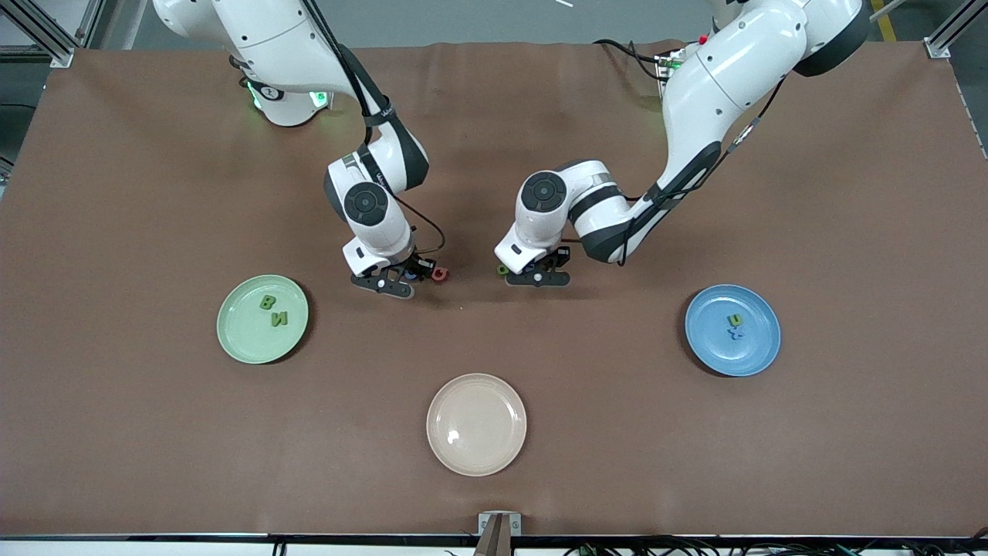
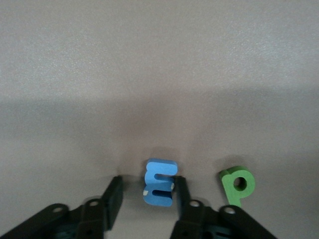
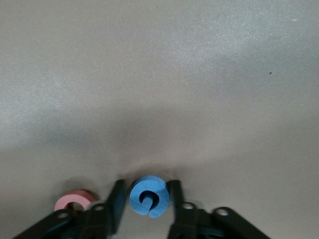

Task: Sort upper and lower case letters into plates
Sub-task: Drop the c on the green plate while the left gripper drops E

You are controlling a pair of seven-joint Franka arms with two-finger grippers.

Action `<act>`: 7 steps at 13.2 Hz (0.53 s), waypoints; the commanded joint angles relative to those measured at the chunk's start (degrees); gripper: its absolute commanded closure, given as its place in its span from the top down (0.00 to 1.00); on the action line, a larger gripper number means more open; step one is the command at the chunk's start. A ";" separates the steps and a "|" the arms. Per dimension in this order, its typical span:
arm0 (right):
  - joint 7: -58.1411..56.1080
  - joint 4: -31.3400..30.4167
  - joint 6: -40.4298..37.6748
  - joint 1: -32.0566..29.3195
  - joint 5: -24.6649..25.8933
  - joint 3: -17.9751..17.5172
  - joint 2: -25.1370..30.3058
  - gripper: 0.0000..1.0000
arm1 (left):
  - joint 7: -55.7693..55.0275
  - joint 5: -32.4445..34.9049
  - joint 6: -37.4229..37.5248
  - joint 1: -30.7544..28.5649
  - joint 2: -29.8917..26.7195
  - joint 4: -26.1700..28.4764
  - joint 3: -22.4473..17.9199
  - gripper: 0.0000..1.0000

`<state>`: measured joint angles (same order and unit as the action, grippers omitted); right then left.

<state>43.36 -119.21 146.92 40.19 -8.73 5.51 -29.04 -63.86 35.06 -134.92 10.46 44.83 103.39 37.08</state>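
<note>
My left gripper (image 1: pixel 538 276) is low over the table's middle, open around a blue letter m (image 2: pixel 160 182); the m touches one finger and a gap shows at the other (image 2: pixel 148 184). A green letter p (image 2: pixel 238 185) lies beside it (image 1: pixel 502 270). My right gripper (image 1: pixel 396 279) is low beside it, open, with its fingers close on either side of a curled blue letter (image 3: pixel 149 196); a narrow gap shows at one finger (image 3: pixel 146 189). A pink-red curved letter (image 3: pixel 76 199) lies next to it (image 1: pixel 440 274). The mint green plate (image 1: pixel 239 333) holds two green letters. The blue plate (image 1: pixel 712 341) holds two letters.
A bare cream-beige plate (image 1: pixel 476 425) sits near the front edge, nearer the front camera than both grippers. The green plate is toward the right arm's end of the table, the blue plate toward the left arm's end. Brown mat covers the table.
</note>
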 commanded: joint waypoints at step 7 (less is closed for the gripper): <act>-20.01 3.18 -13.57 -13.79 0.74 -0.32 7.42 0.00 | 0.14 0.80 3.61 -5.70 -4.38 -0.91 -0.08 0.01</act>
<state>33.03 -116.77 139.14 34.07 -8.70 6.21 -26.00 -64.20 35.06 -133.43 8.03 43.93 101.88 36.61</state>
